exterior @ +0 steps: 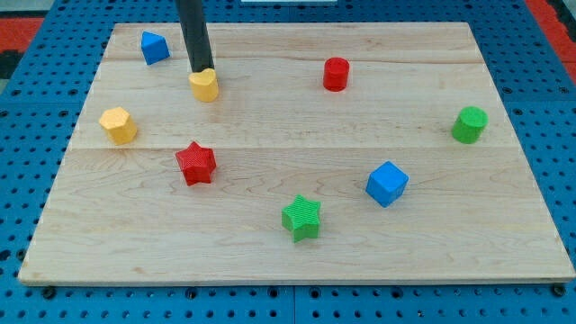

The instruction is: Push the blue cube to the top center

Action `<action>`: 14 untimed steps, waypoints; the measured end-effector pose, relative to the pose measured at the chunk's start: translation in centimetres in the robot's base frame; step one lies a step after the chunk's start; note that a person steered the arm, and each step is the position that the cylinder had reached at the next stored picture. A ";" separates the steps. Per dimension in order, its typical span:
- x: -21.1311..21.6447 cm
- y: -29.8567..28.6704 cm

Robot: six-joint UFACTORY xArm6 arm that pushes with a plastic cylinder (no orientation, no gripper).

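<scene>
The blue cube (387,184) sits on the wooden board (297,234) at the view's lower right of centre. My tip (200,70) is far from it, at the view's upper left, touching the top edge of a yellow heart-shaped block (205,85). The rod rises straight up out of the view's top.
A second blue block (154,47) lies at the top left. A yellow hexagonal block (119,124) is at the left, a red star (196,163) left of centre, a green star (301,218) at the bottom centre, a red cylinder (336,74) at the top centre-right, a green cylinder (469,124) at the right.
</scene>
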State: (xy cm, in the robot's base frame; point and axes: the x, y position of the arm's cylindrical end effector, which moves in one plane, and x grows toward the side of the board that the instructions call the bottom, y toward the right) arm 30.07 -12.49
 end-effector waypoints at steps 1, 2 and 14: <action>0.0 0.0; 0.0 0.0; 12.0 9.0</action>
State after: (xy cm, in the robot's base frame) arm 42.05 -3.46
